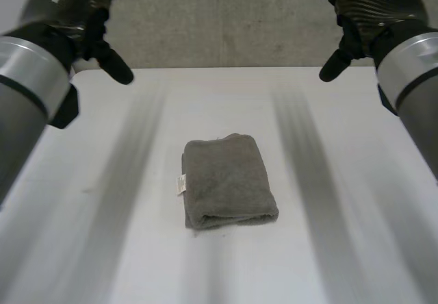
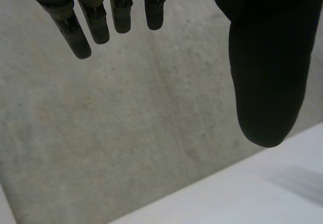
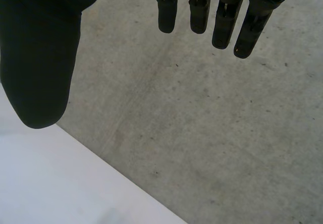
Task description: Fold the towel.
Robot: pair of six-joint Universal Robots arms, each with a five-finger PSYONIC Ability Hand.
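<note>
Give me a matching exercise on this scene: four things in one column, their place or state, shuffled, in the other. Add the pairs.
1 towel
2 left hand
3 right hand
4 tag

A open, raised near the far right of the table
B white, small, at the towel's edge
C grey, folded, lying mid-table
D open, raised near the far left

Pairs: 1-C, 2-D, 3-A, 4-B

Looks like a bare robot lab or test bay: a plain white table [image 1: 328,181] stretches below the left hand [image 1: 68,6] and the right hand [image 1: 373,6], and just beyond them lies a rough, stained grey concrete floor [image 1: 226,23].
</note>
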